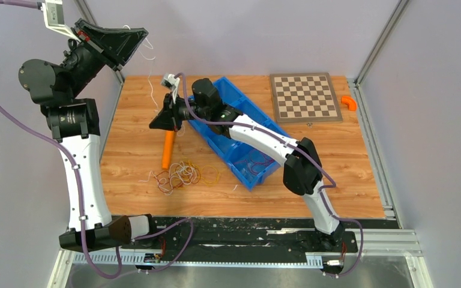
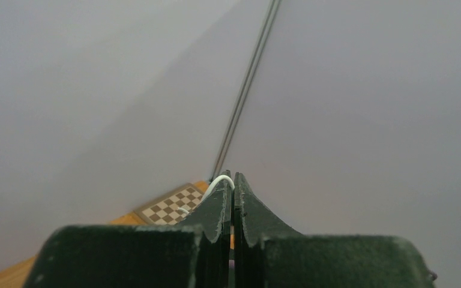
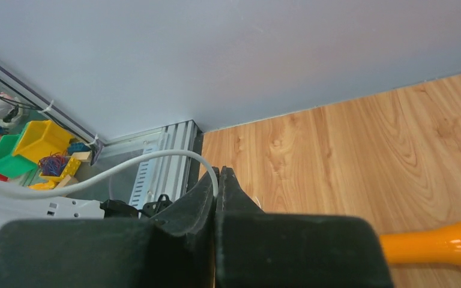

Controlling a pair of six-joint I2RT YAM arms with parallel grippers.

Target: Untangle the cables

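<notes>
The left gripper [image 2: 232, 180] is raised high above the far-left corner of the table [image 1: 348, 180], its jaws pressed together on a white cable [image 2: 219, 182]. The right gripper [image 3: 219, 175] is held well above the table, just left of the bin [image 1: 240, 153], jaws likewise clamped on white cable. A thin white strand hangs from the left gripper down toward the right gripper. The tangle [image 1: 183, 174] lies on the table nearer the bases, apart from both grippers, beside the near end of an orange cylinder [image 1: 168, 150].
</notes>
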